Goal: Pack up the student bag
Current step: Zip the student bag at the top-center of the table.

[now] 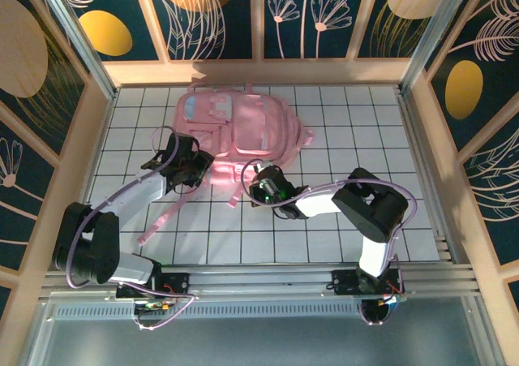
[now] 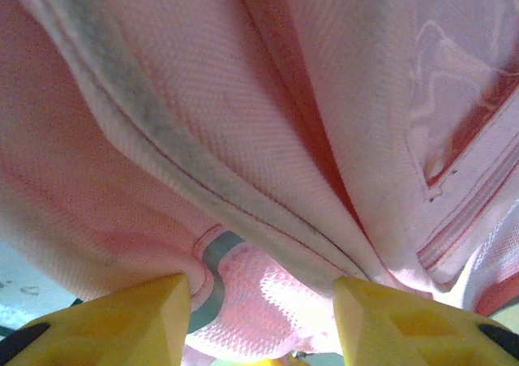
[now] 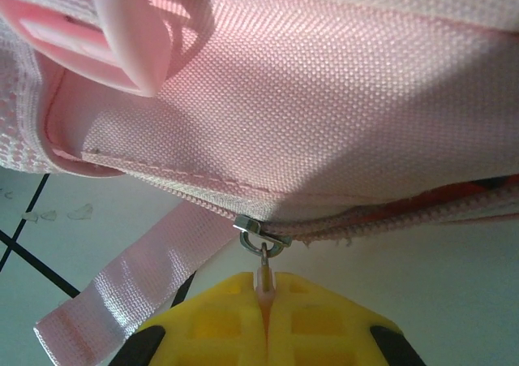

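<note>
White gridded tabletop lies inside wood-framed panels painted dark blue with gold discs and pale flowers. On the left side, the left gripper reaches the near left corner of the student bag, a large soft pink backpack lying flat at the far middle of the table. In the left wrist view its yellow fingers stand apart with a bulge of pink mesh fabric between them; whether they pinch it firmly I cannot tell. A pink webbing strap trails from the bag toward the near edge. Further right, the right gripper sits at the bag's near side. Its jaws are closed tight on the pale pull tab hanging from the metal zipper slider.
</note>
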Motion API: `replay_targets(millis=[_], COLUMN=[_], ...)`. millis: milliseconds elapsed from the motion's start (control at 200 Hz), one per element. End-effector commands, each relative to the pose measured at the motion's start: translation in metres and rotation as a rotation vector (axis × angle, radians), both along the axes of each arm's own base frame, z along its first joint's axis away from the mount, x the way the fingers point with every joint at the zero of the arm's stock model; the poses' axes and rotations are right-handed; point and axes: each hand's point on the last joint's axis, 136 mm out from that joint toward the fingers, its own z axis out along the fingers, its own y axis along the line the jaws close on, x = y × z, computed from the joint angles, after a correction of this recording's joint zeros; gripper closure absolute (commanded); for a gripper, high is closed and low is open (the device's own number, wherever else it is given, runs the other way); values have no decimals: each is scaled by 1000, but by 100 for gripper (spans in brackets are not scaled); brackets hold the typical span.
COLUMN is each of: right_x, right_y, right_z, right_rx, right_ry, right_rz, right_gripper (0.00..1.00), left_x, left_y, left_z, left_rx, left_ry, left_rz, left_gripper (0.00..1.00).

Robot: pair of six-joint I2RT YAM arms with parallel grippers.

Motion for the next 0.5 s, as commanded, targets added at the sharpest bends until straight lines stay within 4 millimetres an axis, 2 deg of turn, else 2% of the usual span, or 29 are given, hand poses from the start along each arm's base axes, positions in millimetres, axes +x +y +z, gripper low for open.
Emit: replay_targets(millis=[0,95,230,320,495], right_x=[-18,-19,-20,-20,-18], right_y=[5,5,5,6,7], right_z=[5,5,5,5,4], right_rx=[3,3,9,11,15], right_ry=[23,23,24,24,25], right_rz=[52,52,51,51,47], right_gripper=[100,100,100,100,100], left_x=[32,37,35,28,23], left_y=[6,4,0,0,-1], left_z=[25,35,46,44,26], left_rx=[27,19,-13,-33,-39], left_ry=[-126,-159,-185,-180,-135], left_rz=[34,22,0,8,6], left_gripper=[44,42,44,45,48])
